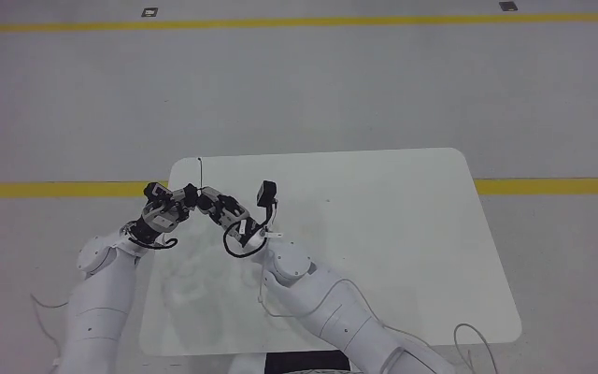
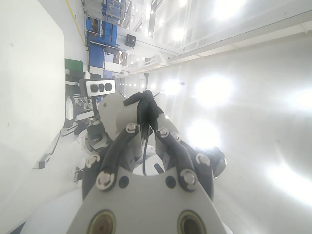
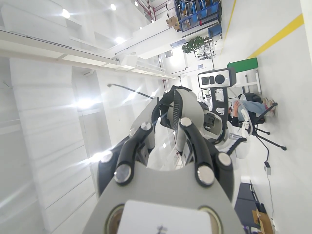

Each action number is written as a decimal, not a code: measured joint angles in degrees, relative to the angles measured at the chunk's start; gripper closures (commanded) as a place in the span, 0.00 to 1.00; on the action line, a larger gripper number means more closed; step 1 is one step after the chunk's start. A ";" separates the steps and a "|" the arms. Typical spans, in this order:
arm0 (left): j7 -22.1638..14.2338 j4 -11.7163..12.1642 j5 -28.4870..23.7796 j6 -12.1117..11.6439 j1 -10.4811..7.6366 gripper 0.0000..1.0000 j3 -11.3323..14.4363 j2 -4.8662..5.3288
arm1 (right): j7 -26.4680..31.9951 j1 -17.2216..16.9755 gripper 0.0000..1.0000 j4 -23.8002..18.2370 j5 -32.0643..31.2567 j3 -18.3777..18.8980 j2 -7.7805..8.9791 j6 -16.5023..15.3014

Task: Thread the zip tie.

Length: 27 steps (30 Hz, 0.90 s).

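Note:
The zip tie [image 1: 199,173] is a thin black strap held above the table's far left corner, its free end pointing away from me. My left gripper [image 1: 190,196] and right gripper [image 1: 205,199] meet tip to tip at its base. In the left wrist view the left gripper [image 2: 146,103] is shut on the dark strap, and a thin tip of the zip tie [image 2: 159,92] pokes out past the fingers. In the right wrist view the right gripper [image 3: 168,107] is part open at the strap, and the zip tie [image 3: 126,89] runs out from it in a long curved tail.
The white table [image 1: 392,234] lies bare to the right of and in front of both grippers. Its far left corner is just to the left of the zip tie. A black cable loop [image 1: 234,245] hangs by the right wrist.

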 measured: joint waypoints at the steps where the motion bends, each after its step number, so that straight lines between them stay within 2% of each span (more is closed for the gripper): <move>1: 0.00 0.00 0.00 0.00 0.00 1.00 0.00 0.00 | -0.05 0.02 0.85 0.02 0.03 -0.03 -0.01 0.00; 6: 0.00 0.00 0.00 0.00 0.00 1.00 0.00 0.00 | -0.41 -0.11 0.80 -0.17 0.11 -0.15 0.06 0.00; 12: 0.00 0.00 0.00 0.00 0.00 1.00 0.00 0.00 | -1.23 -0.64 0.79 -0.61 0.32 -0.30 0.30 0.00; 15: 0.00 0.00 0.00 0.00 0.00 1.00 0.00 0.00 | -1.48 -0.71 0.81 -0.75 0.81 -0.37 0.37 0.00; 18: 0.00 0.00 0.00 0.00 0.00 1.00 0.00 0.00 | -1.71 -0.70 0.90 -1.15 0.80 -0.25 0.35 0.00; 27: 0.00 0.00 0.00 0.00 0.00 1.00 0.00 0.00 | -2.17 -0.64 0.96 -1.17 0.82 -0.24 0.29 0.00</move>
